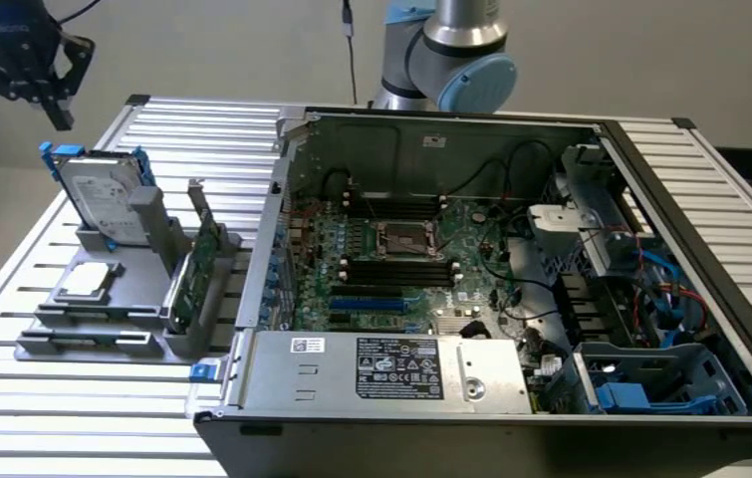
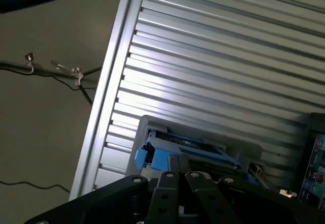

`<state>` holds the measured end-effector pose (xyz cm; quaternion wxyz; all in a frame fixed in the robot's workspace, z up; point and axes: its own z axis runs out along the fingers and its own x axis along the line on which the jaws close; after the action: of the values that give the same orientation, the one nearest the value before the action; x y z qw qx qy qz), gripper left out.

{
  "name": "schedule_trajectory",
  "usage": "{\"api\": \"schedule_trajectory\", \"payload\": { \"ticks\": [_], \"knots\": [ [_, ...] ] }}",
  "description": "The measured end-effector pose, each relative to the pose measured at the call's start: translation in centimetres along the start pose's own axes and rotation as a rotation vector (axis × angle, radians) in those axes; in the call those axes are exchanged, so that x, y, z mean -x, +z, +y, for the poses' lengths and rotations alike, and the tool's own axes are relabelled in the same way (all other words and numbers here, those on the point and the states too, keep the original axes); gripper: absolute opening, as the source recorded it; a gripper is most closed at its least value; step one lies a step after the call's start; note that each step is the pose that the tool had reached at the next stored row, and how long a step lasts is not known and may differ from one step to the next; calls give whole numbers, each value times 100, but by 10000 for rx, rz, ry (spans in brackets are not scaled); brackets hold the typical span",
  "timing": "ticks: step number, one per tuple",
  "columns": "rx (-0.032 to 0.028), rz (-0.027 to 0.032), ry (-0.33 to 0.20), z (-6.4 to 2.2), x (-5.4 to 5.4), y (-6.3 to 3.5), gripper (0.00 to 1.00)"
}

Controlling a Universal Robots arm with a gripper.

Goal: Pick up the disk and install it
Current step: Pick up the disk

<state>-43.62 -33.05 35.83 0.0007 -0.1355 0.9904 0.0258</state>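
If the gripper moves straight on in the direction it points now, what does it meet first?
Probably the upper blue-railed edge of the disk, standing in its grey holder below the gripper; depth is unclear.

Grey wall [image 1: 216,50], slatted alu table [image 1: 84,418], beige floor [image 2: 40,132]

The disk [image 1: 97,189] is seen as silver-grey w/ a white label, framed by 2 bright blue rails. The gripper [image 1: 57,112] is finished in black. The table [image 1: 30,418] is patterned w/ parallel silver ribs. The motherboard [image 1: 402,249] is coloured green, w/ blue slots. The holder [image 1: 97,339] is moulded in grey. The arm [image 1: 462,40] is clad in silver, w/ light-blue caps.
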Motion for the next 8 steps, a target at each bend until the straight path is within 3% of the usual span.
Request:
{"api": "schedule_trajectory", "payload": {
  "ticks": [3, 8],
  "knots": [
    [-27, 69, -465, -1, 0, 3, 11],
    [-121, 208, -1171, 0, 0, 7, 11]
  ]
}}
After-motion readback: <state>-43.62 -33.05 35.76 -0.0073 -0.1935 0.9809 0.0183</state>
